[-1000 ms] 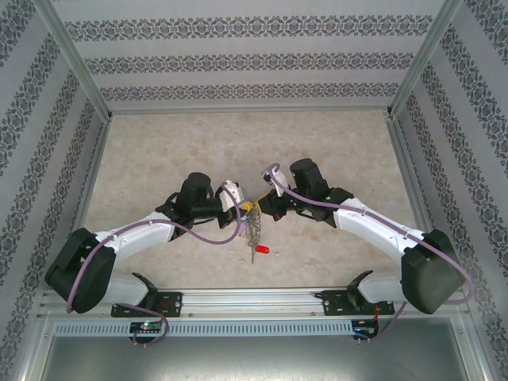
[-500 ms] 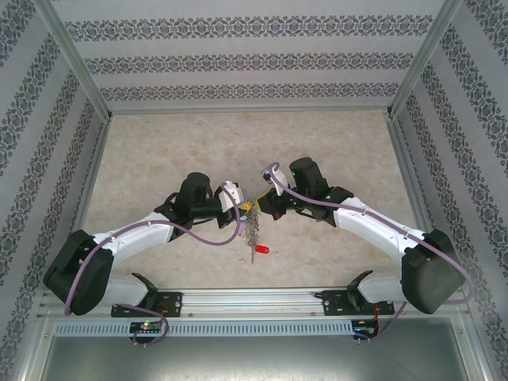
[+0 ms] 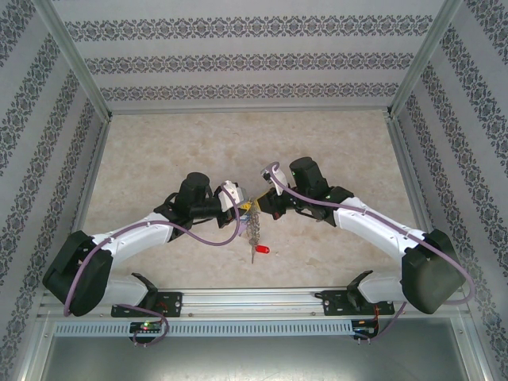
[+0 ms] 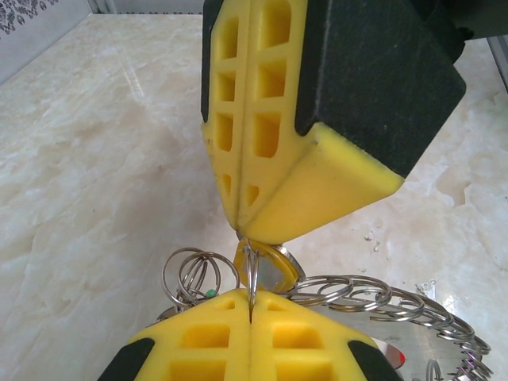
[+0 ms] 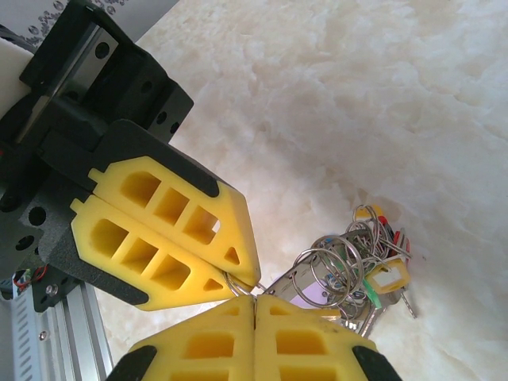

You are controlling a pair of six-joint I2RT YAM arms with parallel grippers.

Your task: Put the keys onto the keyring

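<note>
Threading seems in hand: left fingers (image 4: 226, 308) and right fingers (image 4: 333, 182) meet tip to tip, both pinched shut on the keyring (image 3: 252, 225) wire above the tabletop (image 3: 159, 159), with the yellow-tagged key (image 4: 268, 266) beyond them. Next, work that key round the wire; the red-tagged key (image 3: 260, 251) lies at the bunch's near end

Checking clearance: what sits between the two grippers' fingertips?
A thin metal ring, edge-on, with a yellow tag just behind it, seen from the left wrist.

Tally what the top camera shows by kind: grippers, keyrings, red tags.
Grippers: 2, the left gripper and right gripper, tips meeting, both shut on the keyring
Keyring: 1, the keyring, trailing down from the tips
Red tag: 1, the red tag at the low end; can't tell if it is attached
Total: 4
</note>
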